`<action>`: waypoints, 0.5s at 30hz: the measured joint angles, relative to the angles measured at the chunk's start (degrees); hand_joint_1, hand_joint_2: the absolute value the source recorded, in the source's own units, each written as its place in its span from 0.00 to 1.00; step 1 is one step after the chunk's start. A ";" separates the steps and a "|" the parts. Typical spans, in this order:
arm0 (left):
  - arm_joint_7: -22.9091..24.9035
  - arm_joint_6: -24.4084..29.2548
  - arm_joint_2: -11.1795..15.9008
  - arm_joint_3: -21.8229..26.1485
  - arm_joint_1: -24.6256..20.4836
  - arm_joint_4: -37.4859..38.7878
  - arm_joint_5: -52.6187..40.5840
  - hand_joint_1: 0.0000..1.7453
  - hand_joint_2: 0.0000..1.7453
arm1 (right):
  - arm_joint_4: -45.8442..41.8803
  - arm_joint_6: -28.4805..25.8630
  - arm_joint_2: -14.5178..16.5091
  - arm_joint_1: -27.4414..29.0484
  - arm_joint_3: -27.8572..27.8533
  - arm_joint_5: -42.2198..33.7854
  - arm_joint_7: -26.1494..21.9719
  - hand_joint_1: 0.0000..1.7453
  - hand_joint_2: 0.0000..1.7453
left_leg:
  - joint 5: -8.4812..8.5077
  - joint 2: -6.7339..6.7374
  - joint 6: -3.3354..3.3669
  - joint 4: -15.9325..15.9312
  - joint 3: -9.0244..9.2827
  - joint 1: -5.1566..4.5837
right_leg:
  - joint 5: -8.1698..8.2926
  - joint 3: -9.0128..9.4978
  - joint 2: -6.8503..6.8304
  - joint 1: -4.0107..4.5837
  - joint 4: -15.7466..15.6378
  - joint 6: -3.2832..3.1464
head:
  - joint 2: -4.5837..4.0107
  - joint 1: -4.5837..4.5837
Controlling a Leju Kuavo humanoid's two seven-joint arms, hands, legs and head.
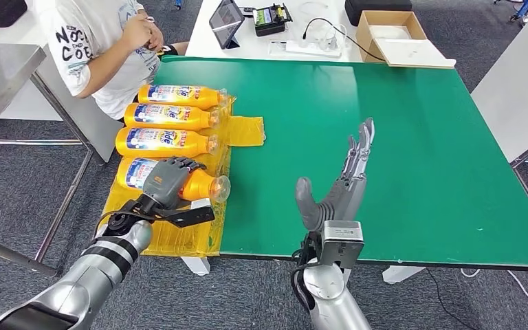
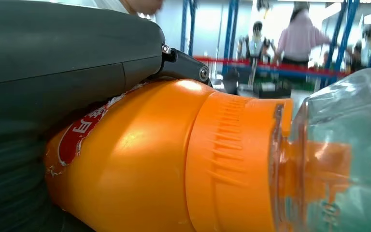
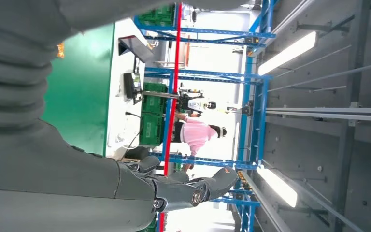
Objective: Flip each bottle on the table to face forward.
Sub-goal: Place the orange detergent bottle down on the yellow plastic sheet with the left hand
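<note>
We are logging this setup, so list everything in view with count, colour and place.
orange bottles: four, orange with clear caps, lying in a row at the table's left edge; the nearest is gripped.
yellow sheet: one, under the bottles.
table: one, green top.
tablet: one, dark, on the white desk beyond.
cardboard box: one, brown, far right of that desk.
person: one, white shirt, seated far left.
left hand: grips the nearest bottle.
right hand: fingers straight, over the table.

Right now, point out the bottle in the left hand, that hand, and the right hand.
Held bottle (image 1: pixel 199 184), head view: orange shoulder near cap.
Left hand (image 1: pixel 167 180), head view: back of hand.
Right hand (image 1: pixel 340 194), head view: palm.
</note>
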 joint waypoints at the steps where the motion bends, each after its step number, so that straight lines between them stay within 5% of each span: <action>1: -0.05 -0.37 0.15 -0.57 -0.46 1.43 0.00 1.00 1.00 | -0.24 0.00 -0.07 -0.01 0.07 -0.06 0.00 0.00 1.00 | 0.00 -0.01 0.00 0.00 0.00 0.00 | 0.00 0.00 0.00 0.00 0.00 0.00 | 0.00 0.00; 15: -0.86 -5.23 0.55 -3.13 -4.35 10.66 0.65 1.00 1.00 | -0.48 0.28 -0.22 -0.60 0.87 -0.87 0.00 0.00 1.00 | 0.00 -0.07 0.00 -0.01 -0.01 0.00 | -0.01 0.04 -0.01 -0.01 0.00 0.00 | 0.00 -0.01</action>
